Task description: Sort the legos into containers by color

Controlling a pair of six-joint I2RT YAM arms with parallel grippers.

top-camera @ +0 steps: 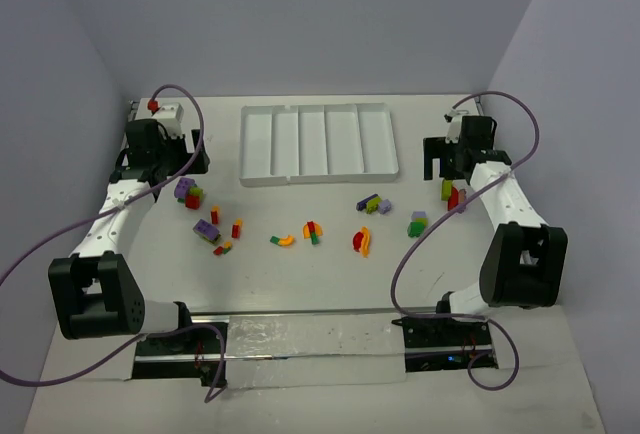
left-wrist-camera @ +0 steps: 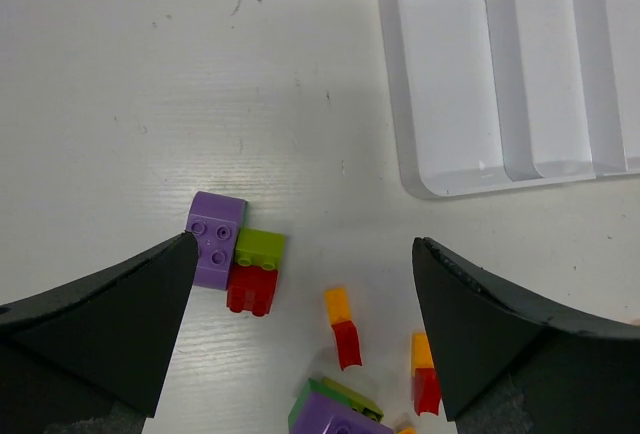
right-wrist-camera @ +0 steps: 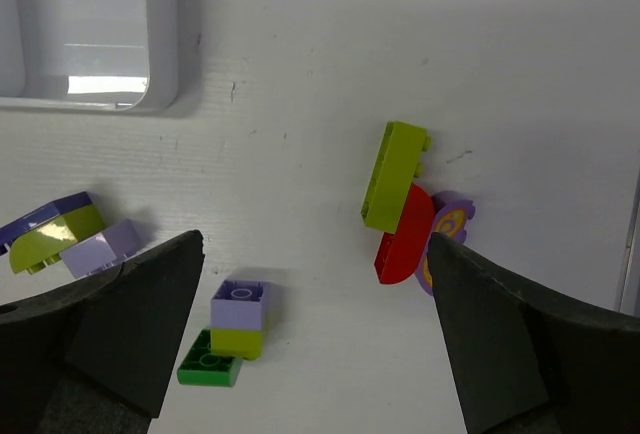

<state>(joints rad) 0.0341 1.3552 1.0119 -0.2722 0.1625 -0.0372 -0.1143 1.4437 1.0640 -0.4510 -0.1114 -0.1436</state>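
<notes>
The white tray (top-camera: 243,149) with five long compartments lies at the back centre, with no bricks in it. The legos lie scattered in front of it, among them a purple, lime and red group (top-camera: 188,192) and a lime and red group (top-camera: 452,194). My left gripper (top-camera: 190,166) is open and empty above the table. In the left wrist view it (left-wrist-camera: 300,324) hangs over an orange-red piece (left-wrist-camera: 343,326), with a purple brick (left-wrist-camera: 215,234) by its left finger. My right gripper (top-camera: 438,164) is open and empty. In the right wrist view it (right-wrist-camera: 315,334) has a lavender-lime-green stack (right-wrist-camera: 232,329) to its left and a lime brick (right-wrist-camera: 392,176) up right.
More bricks lie mid-table (top-camera: 313,231), (top-camera: 360,242), (top-camera: 208,231). The tray's corners show in the left wrist view (left-wrist-camera: 430,154) and the right wrist view (right-wrist-camera: 160,54). Purple cables loop beside both arms. Walls close in the left, back and right sides.
</notes>
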